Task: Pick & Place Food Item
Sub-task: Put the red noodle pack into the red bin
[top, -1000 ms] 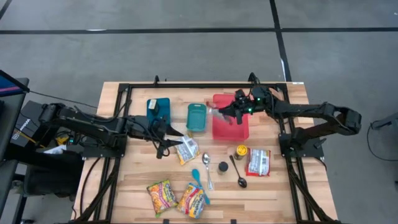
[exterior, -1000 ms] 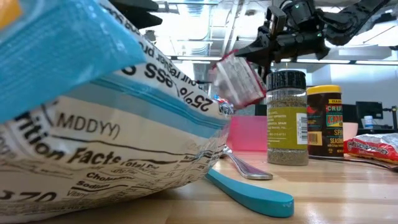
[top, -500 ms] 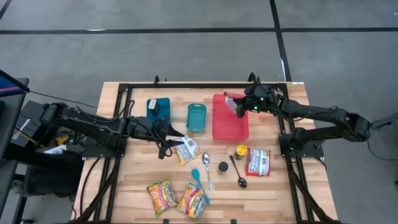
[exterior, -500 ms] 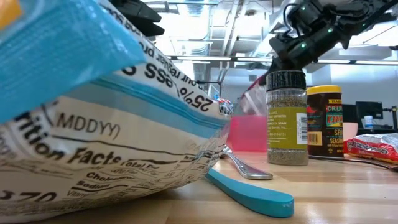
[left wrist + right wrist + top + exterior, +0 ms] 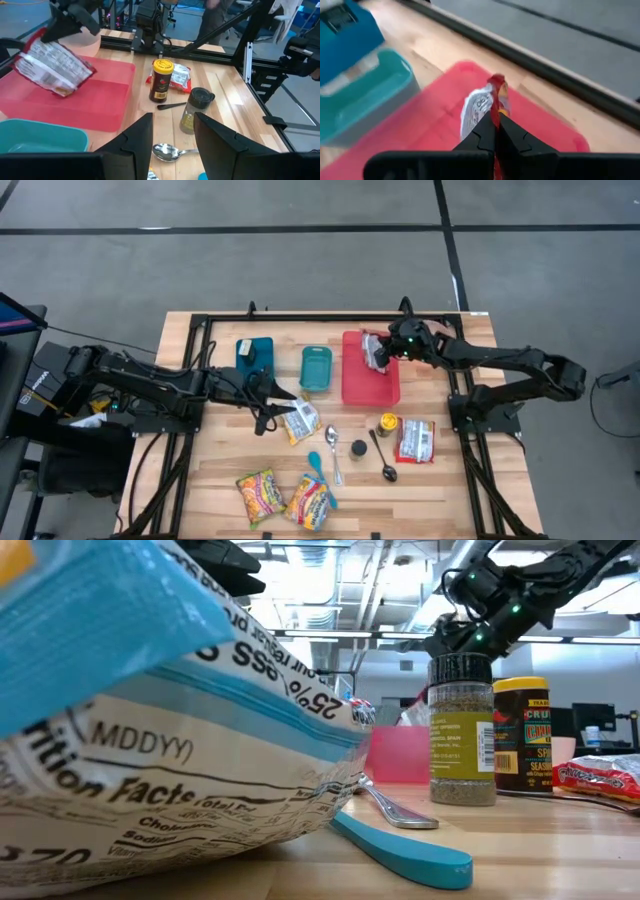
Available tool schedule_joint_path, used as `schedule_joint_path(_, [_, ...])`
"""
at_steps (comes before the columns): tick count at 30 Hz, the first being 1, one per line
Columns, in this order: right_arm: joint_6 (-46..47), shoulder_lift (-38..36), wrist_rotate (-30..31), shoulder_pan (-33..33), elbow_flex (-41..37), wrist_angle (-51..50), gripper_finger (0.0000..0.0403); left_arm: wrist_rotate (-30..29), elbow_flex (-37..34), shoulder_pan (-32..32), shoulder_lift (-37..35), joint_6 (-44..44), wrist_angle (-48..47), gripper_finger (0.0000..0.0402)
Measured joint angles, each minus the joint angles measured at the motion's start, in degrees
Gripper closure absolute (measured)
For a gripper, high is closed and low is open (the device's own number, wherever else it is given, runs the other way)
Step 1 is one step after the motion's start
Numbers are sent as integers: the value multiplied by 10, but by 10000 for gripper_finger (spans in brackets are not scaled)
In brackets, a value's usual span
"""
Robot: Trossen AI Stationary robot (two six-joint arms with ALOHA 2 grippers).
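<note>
The right gripper clenched a red snack packet over the red tray; a foreground bag read "Nutrition Facts" on the wooden table. The left gripper hung half-parted, empty.

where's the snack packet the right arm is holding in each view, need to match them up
High view: snack packet over the far half of the red tray.
Low view: only a sliver left of the pepper jar.
Left wrist view: tilted above the red tray, upper left.
Right wrist view: pinched on edge between the fingers, centre.
Shared landmark: the red tray beneath it.
</note>
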Motion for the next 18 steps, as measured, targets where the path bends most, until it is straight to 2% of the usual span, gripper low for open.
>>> schedule_joint_path(6, [-26,-27,6,-1,0,23,403,0,0,0,0,0,0,266])
schedule_joint_path(11, [-58,-61,73,-2,1,-24,403,0,0,0,0,0,0,266])
schedule_joint_path(14, [-63,-53,119,4,1,-46,403,0,0,0,0,0,1,266])
schedule_joint_path(18, [-63,-15,133,7,1,-39,403,0,0,0,0,-1,0,266])
